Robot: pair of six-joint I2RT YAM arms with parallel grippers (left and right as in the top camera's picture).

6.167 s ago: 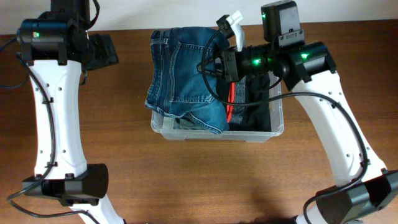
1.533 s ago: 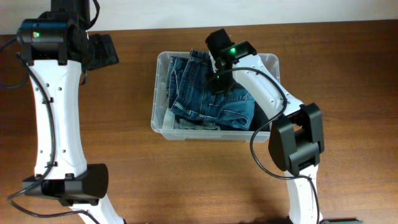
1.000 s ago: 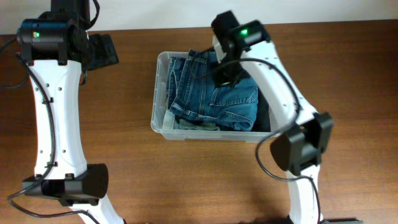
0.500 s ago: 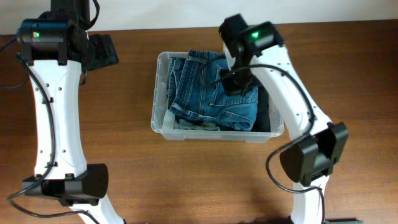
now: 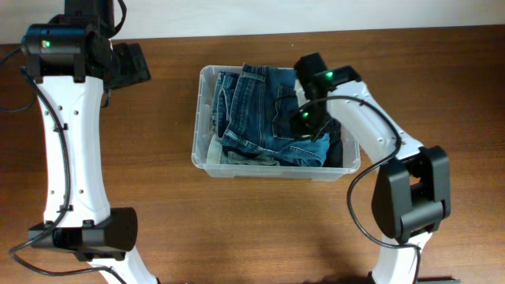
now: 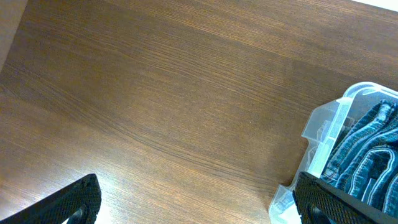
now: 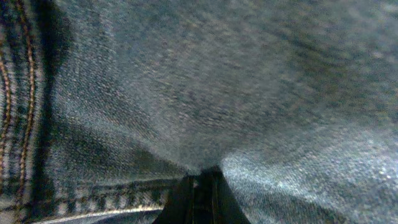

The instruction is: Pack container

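The clear plastic container (image 5: 203, 162) stands at mid-table, filled with folded blue jeans (image 5: 256, 110) lying over a dark garment (image 5: 341, 148). My right gripper (image 5: 304, 118) is down inside the container, on the jeans' right part. In the right wrist view its fingers (image 7: 199, 200) are together and pressed into the denim (image 7: 205, 74), which fills the frame. My left gripper (image 5: 130, 65) hovers over bare table at the far left, open and empty. In the left wrist view (image 6: 199, 208) its fingers are wide apart, with the container's corner (image 6: 323, 127) at the right.
The wooden table (image 5: 158, 205) surrounds the container. The table's back edge and a pale wall (image 5: 237, 16) run along the top. The right arm (image 5: 379, 134) bends over the container's right rim. The left arm (image 5: 71, 142) stands along the left side.
The right arm has swung right and lowered its gripper from the container's back middle onto the jeans' right side. The jeans have moved down into the container and to the right. The left arm has not moved.
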